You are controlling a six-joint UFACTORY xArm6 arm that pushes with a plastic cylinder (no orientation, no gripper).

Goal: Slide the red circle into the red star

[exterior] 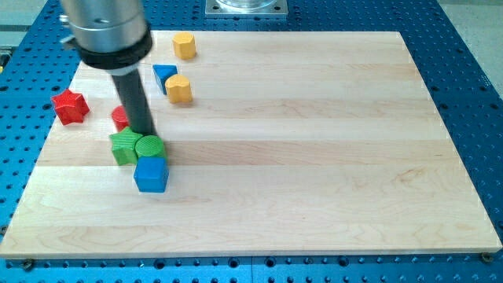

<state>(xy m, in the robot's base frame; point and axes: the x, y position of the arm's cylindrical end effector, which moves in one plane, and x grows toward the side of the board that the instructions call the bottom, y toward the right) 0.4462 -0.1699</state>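
The red star (69,107) lies near the board's left edge. The red circle (119,118) is to its right, mostly hidden behind my dark rod. My tip (143,131) sits right beside the red circle on its right, just above the green blocks. A gap separates the circle from the star.
A green star-like block (123,148) and a green circle (149,147) sit just below my tip, with a blue cube (151,174) under them. A blue triangle (163,75) and two yellow blocks (179,90) (184,45) lie toward the view's top. The wooden board (314,157) rests on a blue perforated table.
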